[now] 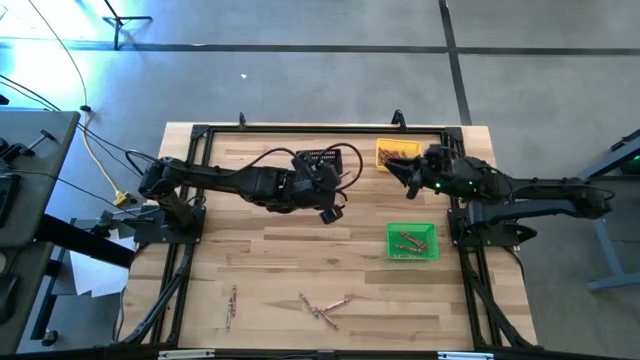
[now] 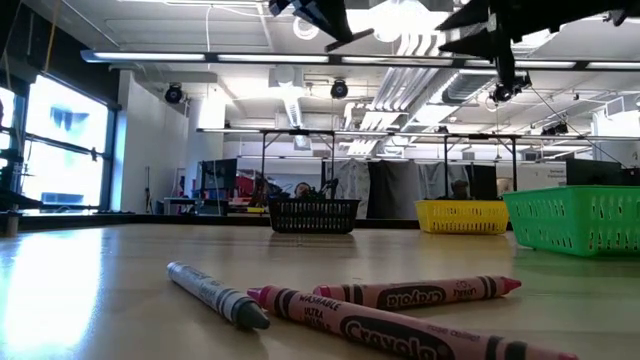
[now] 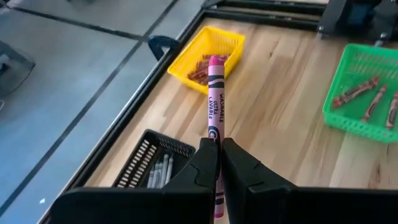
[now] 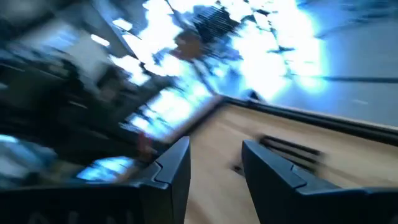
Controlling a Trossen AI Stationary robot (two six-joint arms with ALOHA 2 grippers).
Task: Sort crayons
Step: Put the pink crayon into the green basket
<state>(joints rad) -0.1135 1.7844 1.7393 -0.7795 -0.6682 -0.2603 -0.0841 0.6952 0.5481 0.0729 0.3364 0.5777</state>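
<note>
My left gripper (image 3: 219,155) is over the middle of the table, just near of the black bin (image 3: 152,165), and is shut on a pink crayon (image 3: 214,106). The crayon's free end points toward the yellow bin (image 3: 211,53), which holds reddish crayons. My right gripper (image 4: 214,165) stands open and empty by the yellow bin (image 1: 398,153). The green bin (image 1: 412,240) holds a few brownish crayons. Several loose crayons (image 1: 320,305) lie flat near the table's near edge. In the low view, a grey crayon (image 2: 215,293) and two pink ones (image 2: 400,293) show up close. My left gripper pinches the pink crayon between its two fingers (image 3: 202,163), at the lower part of the stick (image 3: 216,142). The crayon lies along the fingers, most of its length sticking out past the tips. The fingers slant down from the table's left. The crayon is clear of the table.
The black bin (image 1: 318,160) at the far middle holds grey crayons. The black frame rails (image 1: 190,240) run along the table's left, right and far sides. Bare wood lies between the green bin and the loose crayons.
</note>
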